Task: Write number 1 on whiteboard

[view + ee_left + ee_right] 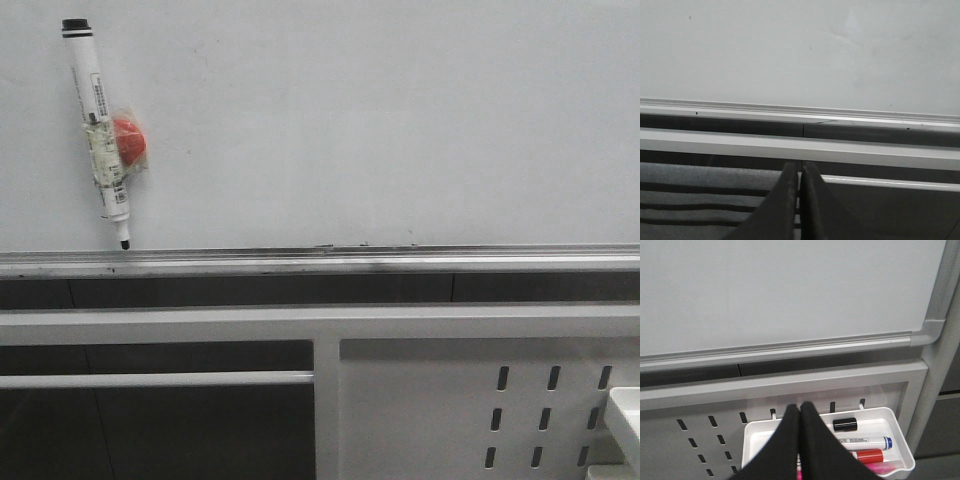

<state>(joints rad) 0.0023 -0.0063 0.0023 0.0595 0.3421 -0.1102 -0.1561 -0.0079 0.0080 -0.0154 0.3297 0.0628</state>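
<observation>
The whiteboard fills the upper part of the front view, with its silver tray rail along the lower edge. It also shows in the left wrist view and the right wrist view. No number 1 stroke shows on it. A white marker pen with a black cap hangs tilted on the board at the upper left, tip down, with a red magnet taped to it. My left gripper is shut and empty below the rail. My right gripper is shut and empty above a tray.
A white perforated metal panel stands below the board at the right. A white tray hooked on it holds a black cap, a blue-capped marker, a red marker and a pink one. A grey frame post stands at the board's corner.
</observation>
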